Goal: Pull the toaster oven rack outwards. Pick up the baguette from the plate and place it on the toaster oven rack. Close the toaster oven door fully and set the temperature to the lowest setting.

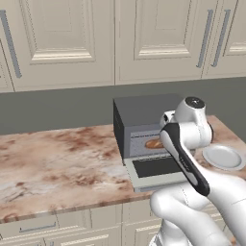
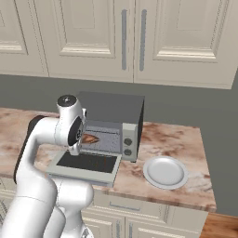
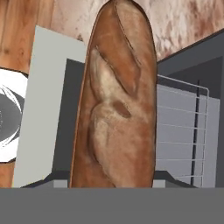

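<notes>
One baguette (image 3: 116, 100) fills your pincer's grip, held lengthwise just above the toaster oven rack (image 3: 183, 131) for placing.

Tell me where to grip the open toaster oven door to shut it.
Take the toaster oven door at its front edge, coming from below and in front: it lies folded down flat on the counter, hinged at the toaster oven, so that free edge probably swings up most easily.
</notes>
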Robot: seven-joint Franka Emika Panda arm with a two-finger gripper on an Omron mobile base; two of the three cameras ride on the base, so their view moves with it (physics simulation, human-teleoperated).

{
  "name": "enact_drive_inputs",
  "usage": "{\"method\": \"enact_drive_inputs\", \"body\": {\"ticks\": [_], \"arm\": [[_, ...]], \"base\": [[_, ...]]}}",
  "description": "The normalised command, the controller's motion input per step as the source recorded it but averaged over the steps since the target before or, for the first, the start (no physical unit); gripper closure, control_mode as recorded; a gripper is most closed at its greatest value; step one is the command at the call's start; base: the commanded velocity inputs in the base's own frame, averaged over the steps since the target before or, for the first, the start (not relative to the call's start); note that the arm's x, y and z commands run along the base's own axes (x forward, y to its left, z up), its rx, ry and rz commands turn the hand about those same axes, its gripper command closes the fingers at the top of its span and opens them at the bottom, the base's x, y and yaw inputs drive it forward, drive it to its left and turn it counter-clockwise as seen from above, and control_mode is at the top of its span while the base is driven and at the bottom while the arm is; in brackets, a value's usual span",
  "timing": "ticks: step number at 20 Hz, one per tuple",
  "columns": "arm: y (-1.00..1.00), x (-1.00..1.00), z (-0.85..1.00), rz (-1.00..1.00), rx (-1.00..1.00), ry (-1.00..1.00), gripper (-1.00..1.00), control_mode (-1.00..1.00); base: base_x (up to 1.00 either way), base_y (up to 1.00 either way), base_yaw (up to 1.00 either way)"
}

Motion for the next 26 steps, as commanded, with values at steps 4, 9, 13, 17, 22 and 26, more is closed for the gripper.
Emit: {"method": "enact_drive_inputs", "body": {"ticks": [4, 9, 13, 17, 22, 26], "arm": [[-0.01, 0.32, -0.21, 0.0, 0.0, 0.0, 1.0, -1.0], [-0.01, 0.29, -0.22, 0.0, 0.0, 0.0, 1.0, -1.0], [-0.14, 0.2, -0.25, 0.0, 0.0, 0.0, 1.0, -1.0], [-0.17, 0.14, -0.24, 0.0, 0.0, 0.0, 1.0, -1.0], [-0.06, 0.09, -0.18, 0.0, 0.0, 0.0, 1.0, -1.0], [0.0, 0.11, -0.18, 0.02, 0.0, -0.03, 1.0, -1.0]], "base": [[0.0, 0.0, 0.0], [0.0, 0.0, 0.0], [0.0, 0.0, 0.0], [0.0, 0.0, 0.0], [0.0, 0.0, 0.0], [0.0, 0.0, 0.0]]}}
